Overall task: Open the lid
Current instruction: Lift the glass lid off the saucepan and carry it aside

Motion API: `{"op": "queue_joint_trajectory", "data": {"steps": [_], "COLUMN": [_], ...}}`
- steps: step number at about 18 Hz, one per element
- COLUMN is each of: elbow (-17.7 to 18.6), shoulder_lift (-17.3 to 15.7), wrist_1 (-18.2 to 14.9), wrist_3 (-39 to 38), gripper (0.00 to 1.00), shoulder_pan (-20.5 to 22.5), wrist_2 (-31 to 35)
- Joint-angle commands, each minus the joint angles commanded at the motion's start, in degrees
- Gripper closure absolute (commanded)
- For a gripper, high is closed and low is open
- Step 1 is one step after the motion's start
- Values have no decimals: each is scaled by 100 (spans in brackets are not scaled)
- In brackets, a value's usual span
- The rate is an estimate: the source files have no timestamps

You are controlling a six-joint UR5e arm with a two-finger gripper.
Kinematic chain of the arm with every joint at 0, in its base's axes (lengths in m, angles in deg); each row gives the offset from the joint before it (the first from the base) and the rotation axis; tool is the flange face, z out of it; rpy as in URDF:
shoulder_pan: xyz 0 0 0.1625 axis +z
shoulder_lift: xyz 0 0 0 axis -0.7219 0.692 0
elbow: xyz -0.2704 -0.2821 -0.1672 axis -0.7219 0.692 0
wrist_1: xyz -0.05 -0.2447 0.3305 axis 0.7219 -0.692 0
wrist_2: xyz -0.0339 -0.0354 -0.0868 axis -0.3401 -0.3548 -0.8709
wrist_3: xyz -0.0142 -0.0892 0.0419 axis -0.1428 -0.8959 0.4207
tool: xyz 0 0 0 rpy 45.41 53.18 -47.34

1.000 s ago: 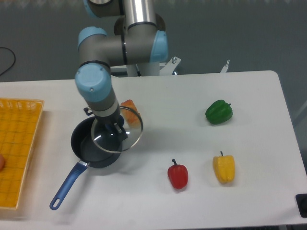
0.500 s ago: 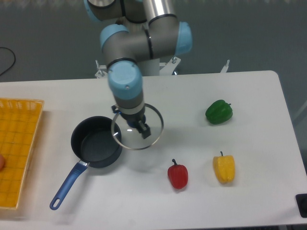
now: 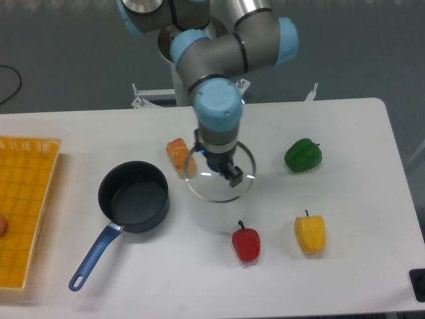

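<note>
Gripping the lid (image 3: 219, 171) by its knob, the fingers (image 3: 222, 166) hold it beside the uncovered saucepan (image 3: 133, 197); no writing legible.

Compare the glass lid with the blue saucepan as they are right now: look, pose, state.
The lid is see-through glass with a thin metal rim; the saucepan is opaque dark blue. The lid is gripped by the gripper at its centre, right of the saucepan and off it; the saucepan sits open on the table. The saucepan has a long blue handle; the lid shows none. Both are round and look about equally wide.
</note>
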Motion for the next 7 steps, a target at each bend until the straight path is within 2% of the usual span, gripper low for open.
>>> {"op": "queue_joint_trajectory", "data": {"steps": [7], "elbow": [-35], "shoulder_lift": [9], "wrist_1": [26], "wrist_3": [212], "gripper": [45], "shoulder_pan": [264], "wrist_2": [26]}}
